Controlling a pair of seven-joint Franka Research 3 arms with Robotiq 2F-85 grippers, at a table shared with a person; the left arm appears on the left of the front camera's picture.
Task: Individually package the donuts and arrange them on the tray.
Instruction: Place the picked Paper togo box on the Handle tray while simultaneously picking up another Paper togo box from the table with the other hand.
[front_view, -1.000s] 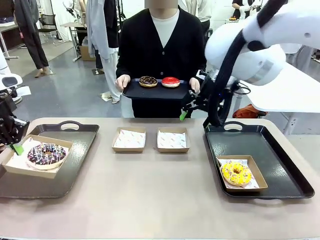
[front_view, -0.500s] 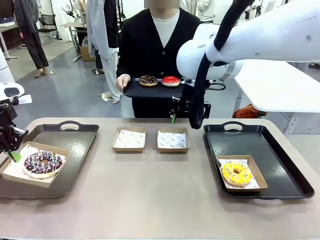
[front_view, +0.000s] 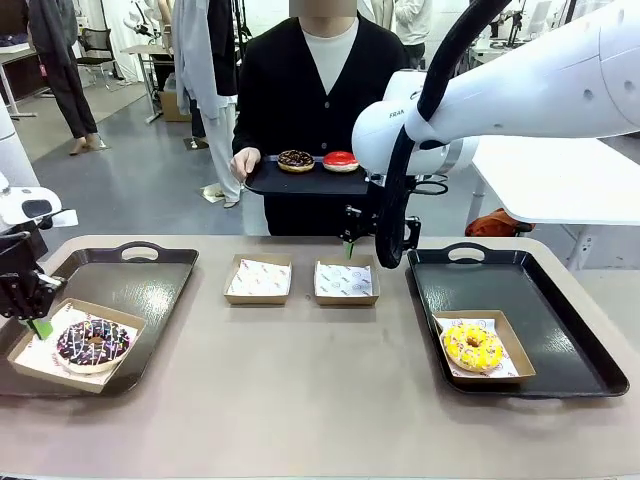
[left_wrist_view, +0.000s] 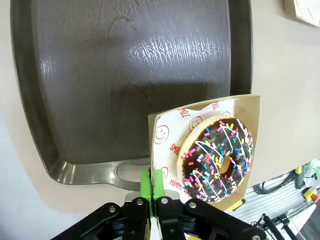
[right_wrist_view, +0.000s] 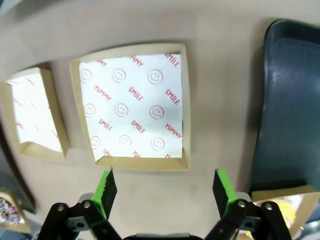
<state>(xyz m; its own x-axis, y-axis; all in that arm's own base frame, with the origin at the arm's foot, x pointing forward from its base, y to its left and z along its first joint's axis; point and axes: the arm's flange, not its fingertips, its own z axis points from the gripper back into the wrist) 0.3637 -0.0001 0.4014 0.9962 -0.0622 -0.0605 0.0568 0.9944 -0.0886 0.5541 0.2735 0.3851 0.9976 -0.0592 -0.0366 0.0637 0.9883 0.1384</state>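
- Inspecting the left station, we find the left fingers (left_wrist_view: 151, 181) pressed together on the near edge of a cardboard box (left_wrist_view: 252, 115), pinching its wall and paper liner.
- The sprinkled chocolate donut (left_wrist_view: 218, 152) lies in that box just beyond the fingertips and off to one side, and the fingers do not touch it.
- We judge the grip is on the rim so the icing goes unmarked and donut and box move as one package.
- The box sits at a corner of the left tray (left_wrist_view: 125, 75), whose bare floor stretches ahead of the fingers. We cannot tell whether the box is fully set down.
- The right fingers (front_view: 349, 246) are spread wide and hold nothing, hovering above the counter (front_view: 300, 390).
- An empty lined box (right_wrist_view: 135, 107) lies just ahead of their tips, roughly centred between them. A second empty box (right_wrist_view: 30, 117) lies off to one side and the right tray (right_wrist_view: 290, 100) to the other.
- We judge this alignment suits a descent onto that box, or a wait for a donut to fill it.
- Well beyond the right fingers, a person holds a small tray (front_view: 270, 185) carrying the chocolate donut (front_view: 296, 160) and the red donut (front_view: 341, 161), neither yet packaged.
- The yellow donut (front_view: 472, 346) sits boxed on the right tray, well apart from the right fingers. We read the bare tray floor around it as room for further packages.
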